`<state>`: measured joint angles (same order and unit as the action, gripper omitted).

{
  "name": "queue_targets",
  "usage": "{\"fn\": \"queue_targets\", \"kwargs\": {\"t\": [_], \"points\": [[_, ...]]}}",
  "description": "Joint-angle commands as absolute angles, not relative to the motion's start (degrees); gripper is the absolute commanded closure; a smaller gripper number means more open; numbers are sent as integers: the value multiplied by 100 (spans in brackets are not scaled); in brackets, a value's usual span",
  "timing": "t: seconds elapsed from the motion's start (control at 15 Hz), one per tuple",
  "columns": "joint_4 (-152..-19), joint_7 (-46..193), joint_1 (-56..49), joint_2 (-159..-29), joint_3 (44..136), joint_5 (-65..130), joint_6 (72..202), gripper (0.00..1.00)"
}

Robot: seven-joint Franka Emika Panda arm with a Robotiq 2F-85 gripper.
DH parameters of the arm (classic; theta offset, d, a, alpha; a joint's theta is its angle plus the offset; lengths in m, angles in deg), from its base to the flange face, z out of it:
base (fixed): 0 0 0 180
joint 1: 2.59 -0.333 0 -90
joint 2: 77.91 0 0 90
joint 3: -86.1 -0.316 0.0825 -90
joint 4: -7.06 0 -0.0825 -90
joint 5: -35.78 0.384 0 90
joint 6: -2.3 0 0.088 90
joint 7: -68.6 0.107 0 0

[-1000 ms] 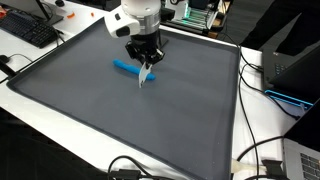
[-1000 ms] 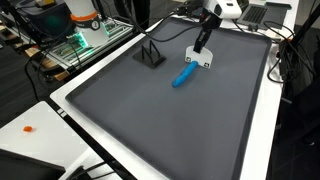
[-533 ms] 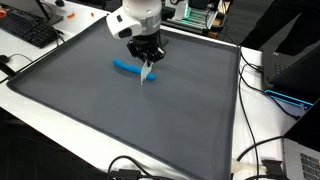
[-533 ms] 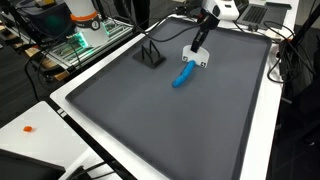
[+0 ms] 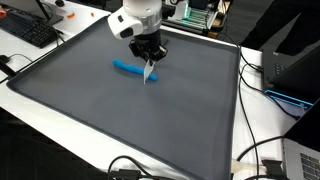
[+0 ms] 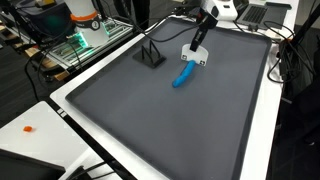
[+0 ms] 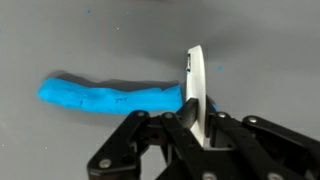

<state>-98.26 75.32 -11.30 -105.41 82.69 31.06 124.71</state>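
Observation:
A blue elongated lump, like a roll of clay (image 5: 127,67), lies on the dark grey mat (image 5: 110,110); it also shows in an exterior view (image 6: 184,76) and in the wrist view (image 7: 105,95). My gripper (image 5: 148,62) is shut on a thin white flat piece, like a small card or blade (image 7: 195,90), held upright on edge. The white piece (image 6: 196,59) is pressed into the blue lump near one end. It touches the lump.
A small black stand (image 6: 150,54) sits on the mat near its far edge. A keyboard (image 5: 28,30) lies on the white table beyond the mat. Cables (image 5: 262,150) and a laptop (image 5: 290,70) lie beside the mat. An orange bit (image 6: 29,128) lies on the table.
The gripper with the white piece has shifted a little along the blue lump's end. The lump has not moved.

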Motion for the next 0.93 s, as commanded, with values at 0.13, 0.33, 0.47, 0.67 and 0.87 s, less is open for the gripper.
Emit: {"fn": "queue_targets", "kwargs": {"t": [0.13,0.33,0.47,0.67,0.87], "points": [[-9988,7234,-991,-10305,8169,3449,12517,98],[-9936,7316,-1015,-10218,8255,3300,12507,98],[-9908,7330,-1007,-10149,8296,3236,12507,98],[-9878,7360,-991,-10067,8380,3085,12512,98],[-9874,7366,-960,-10042,8435,2980,12527,98]]}}
